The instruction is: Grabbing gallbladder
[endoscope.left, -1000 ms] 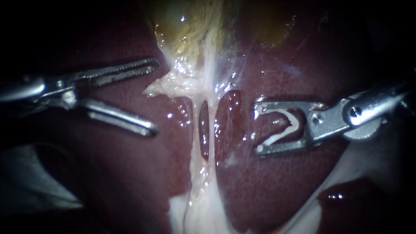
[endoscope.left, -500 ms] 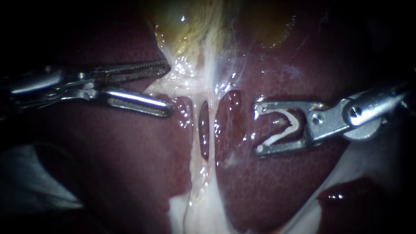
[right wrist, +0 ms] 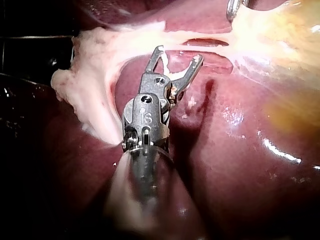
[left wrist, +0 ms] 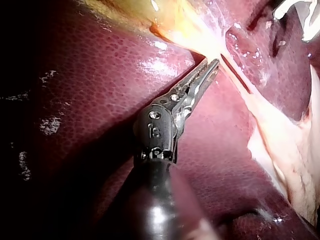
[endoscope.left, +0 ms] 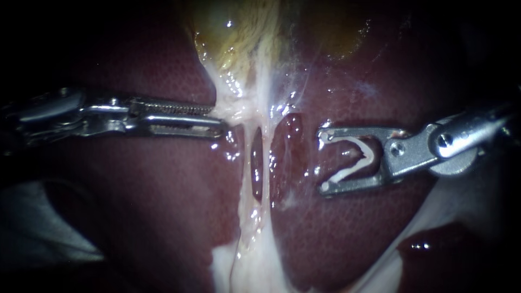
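Observation:
The yellow-green gallbladder lies at the top, and its pale neck tissue runs down over the dark red liver. My left instrument comes in level from the left, its toothed jaws pressed together on the left edge of that pale tissue. The left wrist view shows the same jaws nipping the whitish fold below the gallbladder. My right instrument hovers to the right over the liver, its jaws standing wide around a white clip that touches both; the same instrument appears in its wrist view.
A thin pale tube descends from the neck between two dark red lobes and widens into white fatty tissue at the bottom. A glossy dark lobe sits lower right. My left instrument's tip shows beyond the right one.
My left instrument moved right toward the pale neck tissue and its jaws went from wide open to shut on the flap's edge. My right instrument stayed where it was.

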`<state>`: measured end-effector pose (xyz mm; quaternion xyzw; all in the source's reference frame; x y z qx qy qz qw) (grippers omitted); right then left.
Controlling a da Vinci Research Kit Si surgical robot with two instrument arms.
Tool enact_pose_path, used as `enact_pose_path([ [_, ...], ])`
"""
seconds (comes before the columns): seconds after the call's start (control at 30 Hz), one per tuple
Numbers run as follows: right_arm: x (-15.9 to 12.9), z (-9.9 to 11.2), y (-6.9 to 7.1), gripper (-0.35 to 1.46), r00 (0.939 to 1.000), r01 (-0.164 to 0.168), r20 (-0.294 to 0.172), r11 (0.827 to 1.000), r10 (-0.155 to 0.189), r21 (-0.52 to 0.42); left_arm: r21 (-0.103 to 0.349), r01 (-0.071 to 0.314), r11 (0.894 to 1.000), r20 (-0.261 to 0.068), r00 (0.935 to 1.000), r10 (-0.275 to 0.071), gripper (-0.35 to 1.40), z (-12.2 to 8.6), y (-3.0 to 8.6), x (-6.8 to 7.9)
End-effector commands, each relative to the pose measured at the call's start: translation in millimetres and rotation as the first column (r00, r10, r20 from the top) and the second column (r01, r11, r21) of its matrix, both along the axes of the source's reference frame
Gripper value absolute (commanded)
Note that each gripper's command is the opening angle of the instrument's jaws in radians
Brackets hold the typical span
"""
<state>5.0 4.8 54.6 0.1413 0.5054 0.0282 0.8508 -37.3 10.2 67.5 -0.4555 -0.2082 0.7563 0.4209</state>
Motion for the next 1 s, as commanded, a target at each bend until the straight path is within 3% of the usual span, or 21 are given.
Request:
enact_pose_path([
  [0.03,0.0,0.0,0.0,0.5,1.0,0.0,0.0,1.0,0.0,0.0,0.003,0.0,1.0,0.001,1.0,0.0,-0.1,-0.1,0.1,0.1],
  [0.13,0.0,0.0,0.0,0.5,1.0,0.0,0.0,1.0,0.0,0.0,0.026,0.01,1.0,0.002,0.9999,-0.01,-0.35,-0.7,0.2,0.3],
  [0.23,0.0,0.0,0.0,0.5,1.0,-0.001,0.0,1.0,0.001,0.0,0.055,0.01,0.998,0.004,0.9999,-0.01,-0.35,-1.4,0.2,0.6],
  [0.5,0.1,0.1,0.1,0.5,1.0,-0.001,0.001,1.0,0.001,0.0,0.102,-0.042,0.994,0.015,0.9991,0.04,-0.35,-4.4,0.4,0.9],
  [0.63,0.1,0.1,0.1,0.5,1.0,-0.001,0.001,1.0,0.001,0.0,0.116,-0.053,0.992,0.027,0.9984,0.05,-0.35,-6.2,1.8,1.9],
  [0.77,0.1,0.1,0.1,0.5,1.0,-0.001,0.001,1.0,0.001,0.0,0.127,-0.037,0.991,0.016,0.9993,0.035,-0.35,-7.8,3.9,3.5],
  [1.0,0.1,0.1,0.1,0.5,1.0,-0.001,0.001,1.0,0.001,0.0,0.091,-0.011,0.996,0.018,0.9998,0.009,-0.35,-10.0,6.7,6.0],
])
